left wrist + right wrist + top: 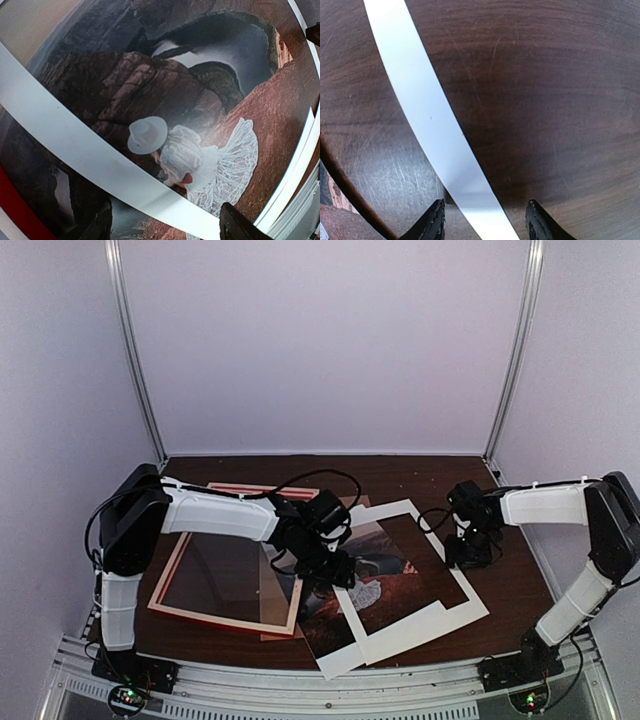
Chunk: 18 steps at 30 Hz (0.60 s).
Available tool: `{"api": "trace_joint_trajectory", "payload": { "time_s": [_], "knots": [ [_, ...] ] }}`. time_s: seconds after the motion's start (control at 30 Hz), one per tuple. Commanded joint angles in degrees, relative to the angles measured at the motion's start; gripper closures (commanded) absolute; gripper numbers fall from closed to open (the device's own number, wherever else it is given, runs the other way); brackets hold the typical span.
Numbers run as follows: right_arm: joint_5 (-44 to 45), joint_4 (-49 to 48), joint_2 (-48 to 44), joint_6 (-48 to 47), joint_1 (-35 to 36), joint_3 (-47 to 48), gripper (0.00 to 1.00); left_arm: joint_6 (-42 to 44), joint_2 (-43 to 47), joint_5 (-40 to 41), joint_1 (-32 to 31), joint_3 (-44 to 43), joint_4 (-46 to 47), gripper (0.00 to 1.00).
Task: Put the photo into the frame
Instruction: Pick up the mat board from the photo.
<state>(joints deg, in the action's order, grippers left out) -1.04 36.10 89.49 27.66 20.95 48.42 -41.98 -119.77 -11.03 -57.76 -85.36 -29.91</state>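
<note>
Dark wood table (400, 475). The frame (220, 618) lies flat on the left side, with a red outer edge and a pale inner strip. The photo (395, 565) lies flat at centre, just right of the frame and not inside it. I can't tell whether its left edge overlaps the frame's right side.

A white mat (410, 638) sits askew on top of the photo, its right part sticking out over bare table. In the left wrist view a mat strip (75, 145) crosses the photo (150, 90) diagonally. The white-dressed figure with a hat shows beside the strip, and a bit of the red frame (20, 210) shows at lower left.

The left gripper (335, 570) is over the middle of the photo. Its claw (167, 225) is wide, with a strip of the mat between the fingers.

The right gripper (470, 555) is down at the mat's right side. Its fingers (435, 222) are apart and straddle the white strip (430, 130), which lies flat on the table (560, 100). There is no pinch on it.
</note>
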Motion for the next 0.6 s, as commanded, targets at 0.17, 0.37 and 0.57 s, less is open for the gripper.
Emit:
{"api": "trace_joint_trajectory", "payload": {
  "time_s": [0.17, 0.37, 0.57],
  "knots": [
    [-3.5, -2.2, 2.9, -4.8, -1.8, 1.1, 0.47, -3.3, -3.2, -0.2, 0.9, -0.8, 0.8, 0.3],
    [-7.1, -3.9, 1.9, -4.2, -3.0, -0.7, 0.52, -3.6, -4.1, -1.6, 2.5, -1.4, 3.2, 0.37],
    [-9.0, -4.9, 0.6, -2.7, -3.2, -2.1, 0.59, -3.2, -6.5, -2.2, 3.6, -4.2, 3.8, 0.4]
  ]
}}
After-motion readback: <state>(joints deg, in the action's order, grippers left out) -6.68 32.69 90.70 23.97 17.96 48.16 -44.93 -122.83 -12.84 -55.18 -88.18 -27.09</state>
